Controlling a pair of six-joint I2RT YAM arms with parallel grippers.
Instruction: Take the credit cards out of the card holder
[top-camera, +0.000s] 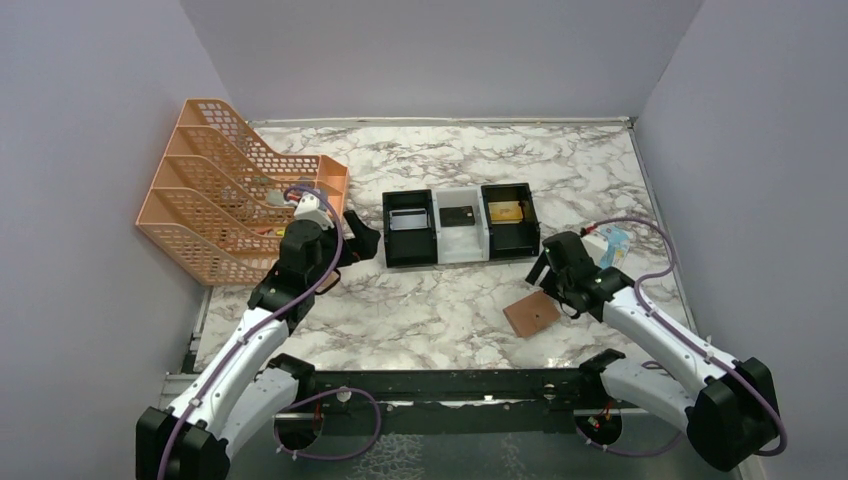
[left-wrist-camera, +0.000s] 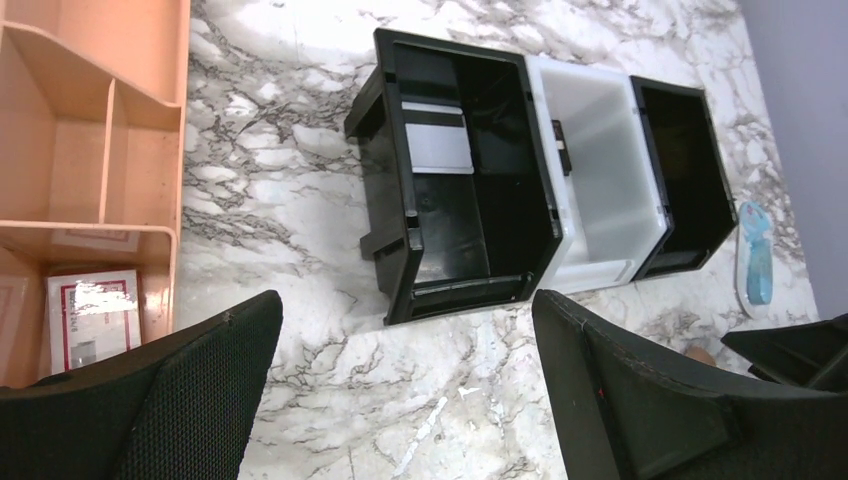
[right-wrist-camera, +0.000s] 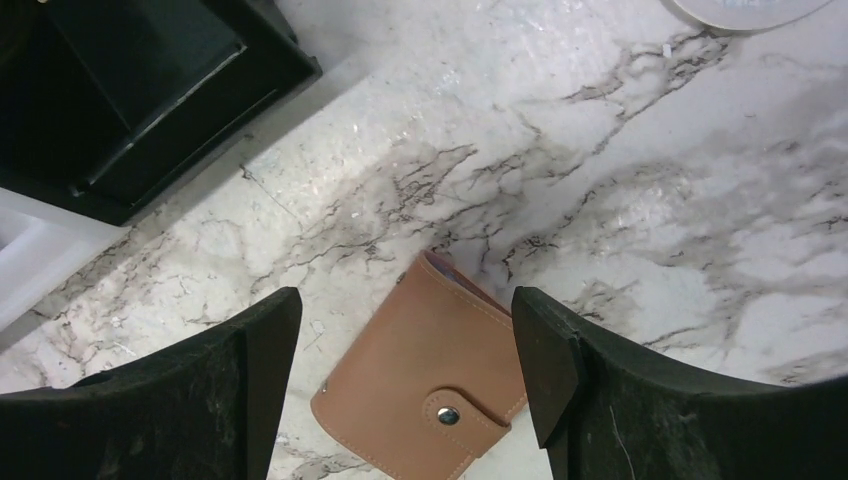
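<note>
The tan card holder lies flat on the marble table, folded with its snap flap done up. My right gripper hangs open just above it, one finger on each side, gripping nothing. In the three-compartment tray, a greyish-silver credit card lies in the left black bin. A black card is in the white middle bin and a gold one in the right black bin. My left gripper stands wide open and empty beside the tray's left end.
An orange mesh file rack stands at the back left, with a red-and-white packet in one slot. A blue-and-white object lies right of the tray, near the right arm. Walls close in the table on three sides.
</note>
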